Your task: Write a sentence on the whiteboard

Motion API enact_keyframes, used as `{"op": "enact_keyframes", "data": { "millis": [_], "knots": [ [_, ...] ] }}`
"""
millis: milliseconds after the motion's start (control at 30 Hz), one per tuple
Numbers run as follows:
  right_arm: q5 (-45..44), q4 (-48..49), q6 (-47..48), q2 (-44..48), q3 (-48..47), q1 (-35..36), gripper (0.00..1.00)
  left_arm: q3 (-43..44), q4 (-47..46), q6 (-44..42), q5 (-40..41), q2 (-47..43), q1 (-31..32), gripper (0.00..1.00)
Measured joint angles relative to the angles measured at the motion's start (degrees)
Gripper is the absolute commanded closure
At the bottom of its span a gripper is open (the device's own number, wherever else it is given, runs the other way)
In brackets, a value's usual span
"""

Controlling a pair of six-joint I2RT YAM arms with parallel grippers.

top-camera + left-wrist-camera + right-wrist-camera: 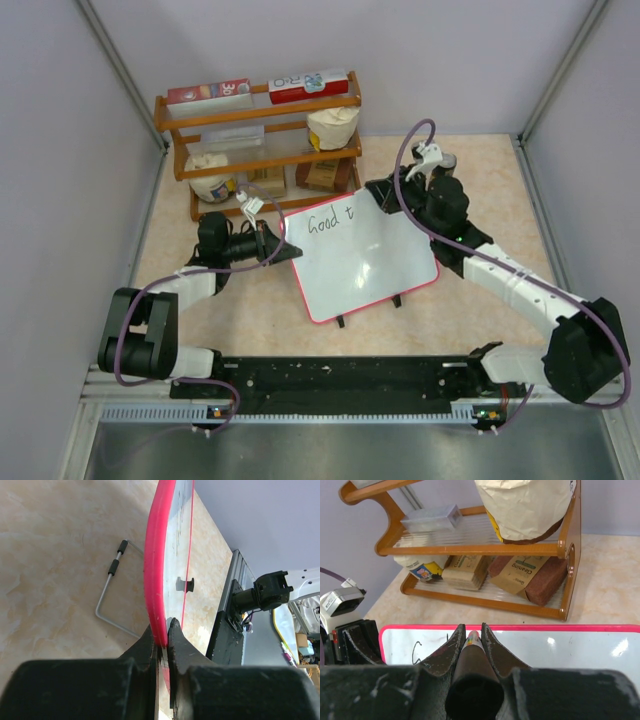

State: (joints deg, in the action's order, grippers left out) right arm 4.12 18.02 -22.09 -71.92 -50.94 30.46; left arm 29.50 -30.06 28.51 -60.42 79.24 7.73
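Note:
The whiteboard (365, 265) with its red-pink frame lies tilted in the middle of the table. Black handwriting on it reads "Good t" (330, 219) near its top edge. My left gripper (281, 244) is shut on the board's left edge; in the left wrist view (161, 636) the jaws pinch the pink frame (156, 565). My right gripper (378, 192) is shut on a marker (472, 655) and holds it over the board's top edge (570, 628), right of the writing. The marker's tip is hidden by the fingers.
A wooden three-tier rack (262, 150) with boxes, bags and a bottle stands behind the board, close to both grippers. A bent metal wire stand (111, 595) lies on the table behind the board. Purple walls enclose the table.

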Motion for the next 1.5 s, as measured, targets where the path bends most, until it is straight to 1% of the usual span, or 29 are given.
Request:
{"op": "enact_keyframes", "data": {
  "millis": [533,967,1500],
  "knots": [
    [0.0,-0.52,0.04,-1.86,-0.68,0.0,1.0,0.0,-0.04,0.02,0.0,0.0,0.04,1.0],
    [0.46,-0.04,0.42,-2.1,2.05,-0.15,1.0,-0.07,0.37,0.07,0.37,0.0,0.04,1.0],
    [2.03,-0.52,0.39,0.68,6.32,-0.17,1.0,-0.09,0.55,0.07,0.48,0.0,0.04,1.0]
  ]
}}
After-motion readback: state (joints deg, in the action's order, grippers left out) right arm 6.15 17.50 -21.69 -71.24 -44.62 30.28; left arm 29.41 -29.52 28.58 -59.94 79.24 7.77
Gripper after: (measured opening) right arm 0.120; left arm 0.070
